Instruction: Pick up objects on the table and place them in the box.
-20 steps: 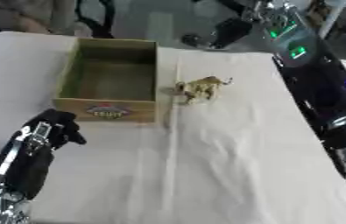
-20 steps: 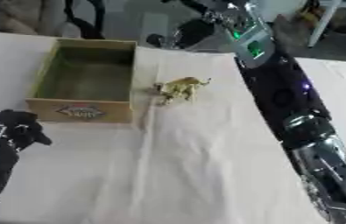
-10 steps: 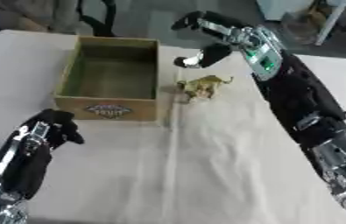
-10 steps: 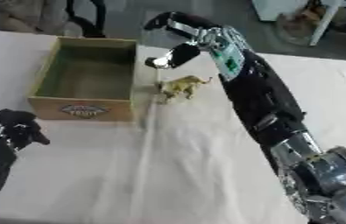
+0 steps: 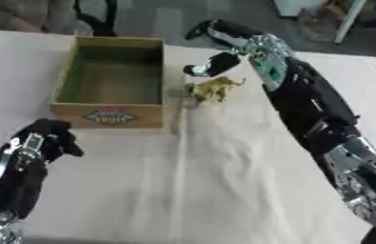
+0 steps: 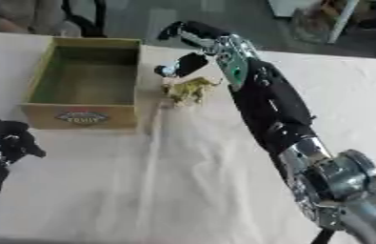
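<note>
Toy animal (image 5: 215, 88), yellowish, four-legged, stands on the white tablecloth (image 5: 224, 181) just right of the box, upper middle of frame.

Lower left: left hand (image 5: 45, 138) idle, fingers curled in on nothing, same spot as a second ago.

Upper left of centre: cardboard box (image 5: 112, 114) with a fruit label on its near wall. Inside looks empty; nothing placed yet.

Upper centre: right hand (image 5: 216, 52) now points nearly sideways, fingertips above the toy's head, fingers spread, thumb and fingers not yet around it. One fingertip sits above its head; no contact yet. A second ago this hand was at the upper right edge of frame, well apart from the toy; half a second ago it was partway in. Toy itself has not moved.

Reading: the reach is nearly done, grasp not yet closed. Next comes closing on the toy, then a short carry left over the box wall.

Right side: right arm (image 5: 316, 109) runs diagonally down to the lower right corner.
</note>
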Robot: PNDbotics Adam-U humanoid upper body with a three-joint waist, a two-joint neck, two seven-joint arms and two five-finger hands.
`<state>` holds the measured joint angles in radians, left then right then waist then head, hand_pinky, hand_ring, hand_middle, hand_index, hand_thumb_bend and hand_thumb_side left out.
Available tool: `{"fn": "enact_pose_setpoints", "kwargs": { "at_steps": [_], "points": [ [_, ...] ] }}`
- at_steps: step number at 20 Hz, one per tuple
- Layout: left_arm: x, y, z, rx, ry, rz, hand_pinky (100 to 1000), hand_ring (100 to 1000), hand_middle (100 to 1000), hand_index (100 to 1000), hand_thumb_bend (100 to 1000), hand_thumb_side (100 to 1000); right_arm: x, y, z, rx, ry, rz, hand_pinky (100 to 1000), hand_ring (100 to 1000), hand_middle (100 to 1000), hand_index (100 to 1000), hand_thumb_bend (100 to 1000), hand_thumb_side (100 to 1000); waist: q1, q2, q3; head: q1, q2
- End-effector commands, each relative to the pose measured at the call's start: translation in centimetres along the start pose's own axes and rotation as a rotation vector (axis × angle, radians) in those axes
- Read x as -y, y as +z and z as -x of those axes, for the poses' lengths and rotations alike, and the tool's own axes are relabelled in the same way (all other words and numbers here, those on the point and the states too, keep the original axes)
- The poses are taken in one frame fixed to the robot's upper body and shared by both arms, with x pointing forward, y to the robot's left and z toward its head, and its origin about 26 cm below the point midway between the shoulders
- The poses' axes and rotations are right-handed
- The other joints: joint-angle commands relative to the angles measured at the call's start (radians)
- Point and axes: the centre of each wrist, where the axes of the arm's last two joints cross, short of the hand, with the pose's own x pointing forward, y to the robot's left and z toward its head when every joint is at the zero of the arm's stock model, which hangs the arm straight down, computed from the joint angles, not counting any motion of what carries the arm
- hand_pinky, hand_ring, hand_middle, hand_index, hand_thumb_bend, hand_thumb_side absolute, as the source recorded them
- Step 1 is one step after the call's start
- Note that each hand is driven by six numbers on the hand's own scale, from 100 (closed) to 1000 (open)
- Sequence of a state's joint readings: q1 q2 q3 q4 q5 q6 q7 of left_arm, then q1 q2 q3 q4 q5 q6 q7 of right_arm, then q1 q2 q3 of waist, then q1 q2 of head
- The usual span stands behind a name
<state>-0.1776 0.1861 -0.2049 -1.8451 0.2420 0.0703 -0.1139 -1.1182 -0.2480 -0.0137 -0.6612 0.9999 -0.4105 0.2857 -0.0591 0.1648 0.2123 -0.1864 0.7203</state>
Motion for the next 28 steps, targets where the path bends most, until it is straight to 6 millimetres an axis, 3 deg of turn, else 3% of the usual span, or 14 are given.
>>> {"fn": "enact_pose_setpoints", "kwargs": {
  "at_steps": [1, 9, 20, 28],
  "points": [
    [-0.2, -0.1, -0.6, 0.018, -0.015, 0.010, 561, 492, 495, 653, 100, 652, 1.2, 0.2, 0.5, -0.039, 0.043, 0.024, 913, 911, 820, 874, 419, 536, 0.006, -0.020, 0.001, -0.004, 0.009],
    [-0.2, -0.1, -0.6, 0.018, -0.017, 0.009, 561, 493, 495, 654, 100, 650, 0.2, 0.7, 1.7, -0.105, 0.125, -0.039, 940, 929, 844, 890, 453, 604, 0.006, -0.019, -0.002, -0.005, 0.013],
    [-0.2, -0.1, -0.6, 0.016, -0.019, 0.008, 561, 493, 495, 655, 100, 653, 0.7, 1.0, 2.1, -0.143, 0.270, -0.174, 983, 961, 892, 922, 444, 752, 0.005, -0.020, -0.005, -0.004, 0.015],
    [-0.2, 0.0, -0.5, 0.014, -0.018, 0.007, 561, 494, 494, 656, 100, 655, 0.4, 0.9, 2.0, -0.156, 0.343, -0.228, 994, 965, 906, 931, 442, 754, 0.005, -0.020, -0.001, -0.005, 0.015]
  ]
}}
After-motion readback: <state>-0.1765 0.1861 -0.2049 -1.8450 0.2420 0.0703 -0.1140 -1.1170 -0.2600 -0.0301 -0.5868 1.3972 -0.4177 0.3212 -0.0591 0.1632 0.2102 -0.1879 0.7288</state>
